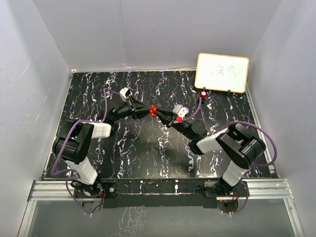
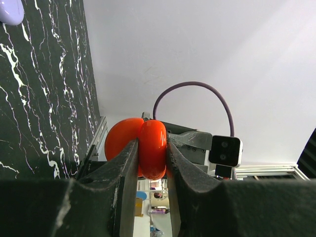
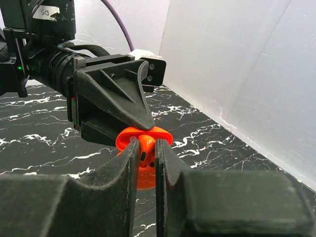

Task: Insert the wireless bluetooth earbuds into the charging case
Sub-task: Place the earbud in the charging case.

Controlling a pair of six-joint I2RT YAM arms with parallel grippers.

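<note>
My left gripper (image 1: 151, 110) is shut on an open red charging case (image 1: 155, 109), held above the middle of the marbled table. In the left wrist view the case (image 2: 152, 148) is pinched between the jaws of my left gripper (image 2: 152, 159), its lid (image 2: 121, 140) swung out to the left. My right gripper (image 1: 163, 116) meets it from the right and is shut on a red earbud (image 3: 147, 146). In the right wrist view my right gripper (image 3: 146, 144) holds the earbud right at the case's open cavity (image 3: 148, 175), under the lid (image 3: 160, 134). No purple earbuds show.
A pale purple round case (image 2: 10, 11) lies on the black marbled table (image 1: 138, 148). A small red piece (image 1: 204, 93) lies at the back right, in front of a white board (image 1: 222, 72) on a stand. White walls enclose the table.
</note>
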